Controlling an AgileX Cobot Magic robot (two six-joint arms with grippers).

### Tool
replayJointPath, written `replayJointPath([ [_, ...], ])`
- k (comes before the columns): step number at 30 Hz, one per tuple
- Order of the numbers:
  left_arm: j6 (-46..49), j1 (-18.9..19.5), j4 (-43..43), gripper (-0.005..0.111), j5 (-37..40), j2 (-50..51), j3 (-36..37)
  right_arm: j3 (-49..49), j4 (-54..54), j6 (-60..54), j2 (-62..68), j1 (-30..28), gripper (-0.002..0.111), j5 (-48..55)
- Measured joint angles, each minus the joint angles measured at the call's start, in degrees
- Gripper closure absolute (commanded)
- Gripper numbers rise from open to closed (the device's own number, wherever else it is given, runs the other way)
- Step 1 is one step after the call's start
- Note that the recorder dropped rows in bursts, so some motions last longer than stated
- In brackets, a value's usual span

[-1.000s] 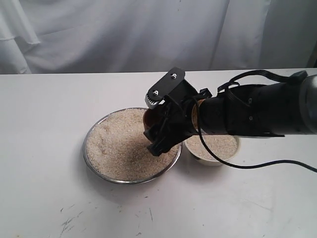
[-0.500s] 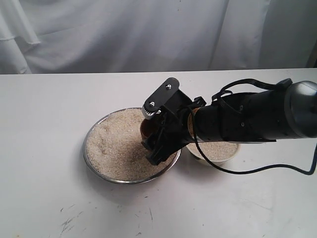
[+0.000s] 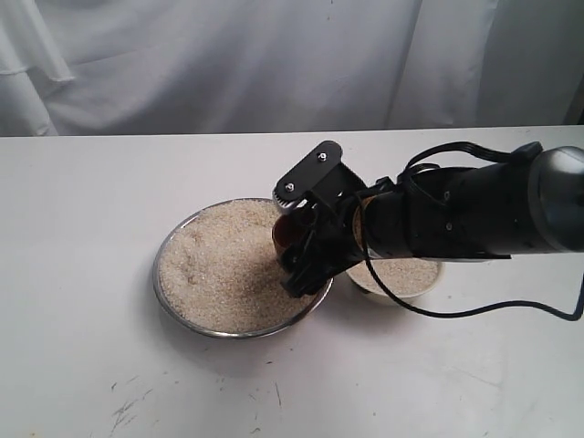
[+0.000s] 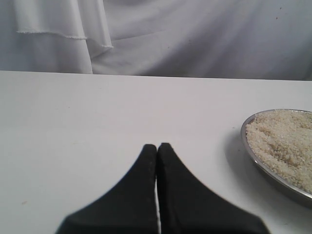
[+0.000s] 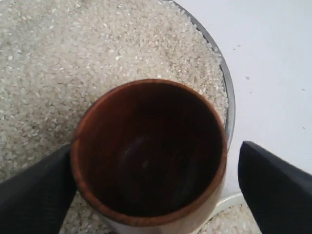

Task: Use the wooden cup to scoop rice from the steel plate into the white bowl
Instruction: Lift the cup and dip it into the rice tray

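The steel plate [image 3: 173, 294] holds a broad heap of rice [image 3: 224, 269]. My right gripper [image 3: 297, 255] reaches across over the plate's right side and is open around the wooden cup [image 3: 286, 233]. In the right wrist view the cup [image 5: 148, 151] is tilted just above the rice [image 5: 73, 58], its dark inside empty, and one finger [image 5: 34, 195] is at its side. The white bowl [image 3: 392, 294] stands right of the plate, partly hidden by the arm, with rice [image 3: 401, 272] in it. My left gripper [image 4: 157, 146] is shut on nothing above bare table, left of the plate [image 4: 253, 146].
A white cloth backdrop [image 3: 274, 64] hangs behind the white table [image 3: 82, 365]. A black cable [image 3: 511, 306] trails from the right arm across the table to the right edge. Small dark scuffs [image 3: 128, 411] mark the front left.
My right gripper carried the cup down into the rice, then shifted it slightly right toward the plate's right rim. The left gripper shows no earlier frame.
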Motion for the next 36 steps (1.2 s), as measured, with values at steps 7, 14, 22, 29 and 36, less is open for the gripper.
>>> replayJointPath([
  [7,0.00,0.00,0.00,0.107,0.00,0.00,0.00,0.00,0.00,-1.52,-0.22,0.00,0.023,-0.39],
  [14,0.00,0.00,0.00,0.107,0.00,0.00,0.00,0.00,0.00,-2.19,-0.22,0.00,0.023,-1.76],
  [22,0.00,0.00,0.00,0.107,0.00,0.00,0.00,0.00,0.13,-4.47,-0.22,0.00,0.021,-2.53],
  [29,0.00,0.00,0.00,0.107,0.00,0.00,0.00,0.00,5.02,-4.61,-1.10,0.00,0.018,-2.76],
  [36,0.00,0.00,0.00,0.107,0.00,0.00,0.00,0.00,5.61,-5.71,-1.63,0.00,0.018,-2.76],
])
